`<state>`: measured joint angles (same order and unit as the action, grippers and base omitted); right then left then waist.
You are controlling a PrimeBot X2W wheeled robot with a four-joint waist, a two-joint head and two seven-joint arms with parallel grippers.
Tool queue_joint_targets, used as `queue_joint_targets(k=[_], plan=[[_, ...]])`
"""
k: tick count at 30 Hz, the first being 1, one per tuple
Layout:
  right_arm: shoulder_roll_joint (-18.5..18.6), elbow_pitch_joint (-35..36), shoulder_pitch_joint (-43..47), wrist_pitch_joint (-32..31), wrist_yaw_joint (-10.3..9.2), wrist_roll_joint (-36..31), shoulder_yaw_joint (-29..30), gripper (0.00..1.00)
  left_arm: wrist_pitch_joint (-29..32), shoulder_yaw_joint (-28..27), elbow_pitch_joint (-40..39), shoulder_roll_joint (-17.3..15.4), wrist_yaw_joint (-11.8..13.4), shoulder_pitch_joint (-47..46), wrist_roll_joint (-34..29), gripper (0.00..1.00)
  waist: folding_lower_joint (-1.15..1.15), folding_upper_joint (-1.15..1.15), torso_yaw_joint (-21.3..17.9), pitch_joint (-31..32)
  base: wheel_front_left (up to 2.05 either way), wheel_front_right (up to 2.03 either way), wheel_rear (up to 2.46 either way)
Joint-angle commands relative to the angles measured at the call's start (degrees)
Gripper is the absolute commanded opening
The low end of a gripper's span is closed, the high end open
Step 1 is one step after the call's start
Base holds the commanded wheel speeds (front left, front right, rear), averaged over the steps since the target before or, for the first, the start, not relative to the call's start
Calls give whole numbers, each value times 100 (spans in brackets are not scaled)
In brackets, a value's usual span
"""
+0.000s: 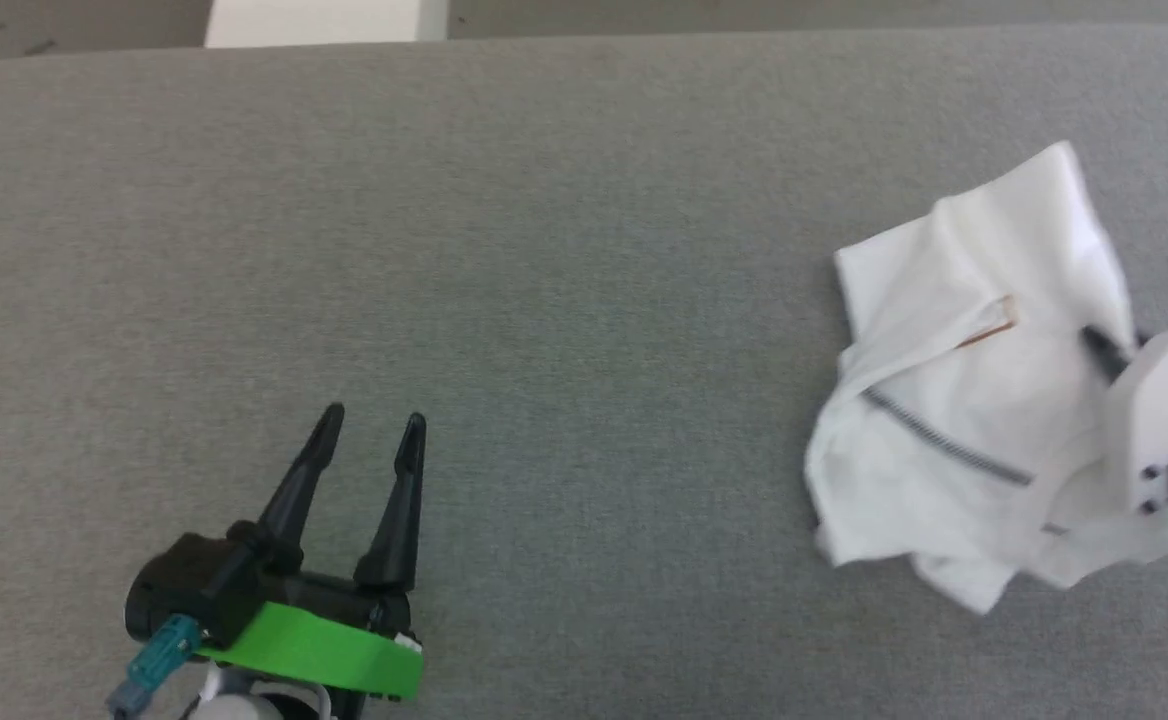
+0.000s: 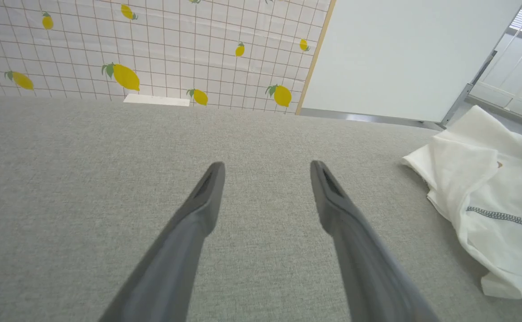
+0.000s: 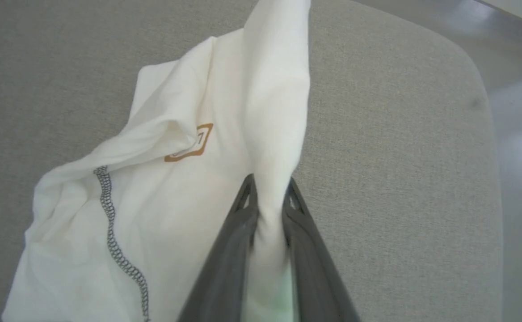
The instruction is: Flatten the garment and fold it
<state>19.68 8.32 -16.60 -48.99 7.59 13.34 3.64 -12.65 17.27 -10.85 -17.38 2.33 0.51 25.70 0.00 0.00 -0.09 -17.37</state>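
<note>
Right tool [image 3: 269,181] pinching a fold of the crumpled white garment [image 3: 176,214], left tool [image 1: 373,416] spread wide and empty, grey tabletop [image 1: 584,250] beneath

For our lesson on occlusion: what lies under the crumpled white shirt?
The garment lies on the grey padded surface, which shows beside it. Anything beneath its bunched layers is covered. The right gripper pinches one fold.

No text is legible (the tan-edged label [image 3: 189,144] on the garment [image 3: 176,214] is too blurred).
</note>
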Motion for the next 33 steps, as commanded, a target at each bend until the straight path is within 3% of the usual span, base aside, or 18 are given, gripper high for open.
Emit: queue_joint_targets(k=[1, 13, 19, 33], plan=[[219, 36, -182, -97, -10, 39, 2, 0, 23, -50, -69, -89, -5, -139, -73, 100, 0, 0, -312, -361, 0, 0, 0], [1961, -119, -1024, -244, -10, -189, 214, 0, 354, -203, -872, -502, 58, -706, -397, 100, 0, 0, -721, -1441, 0, 0, 0], [2290, -433, -1354, 14, -10, -419, 201, 0, 630, -218, -1184, -696, 41, -995, -526, 100, 0, 0, -909, -1986, 0, 0, 0], [2655, -1255, -1700, 772, -10, -1003, 559, 0, 964, -401, -1617, -1016, 113, -1202, -647, 100, 0, 0, -1030, -2719, 0, 0, 0]])
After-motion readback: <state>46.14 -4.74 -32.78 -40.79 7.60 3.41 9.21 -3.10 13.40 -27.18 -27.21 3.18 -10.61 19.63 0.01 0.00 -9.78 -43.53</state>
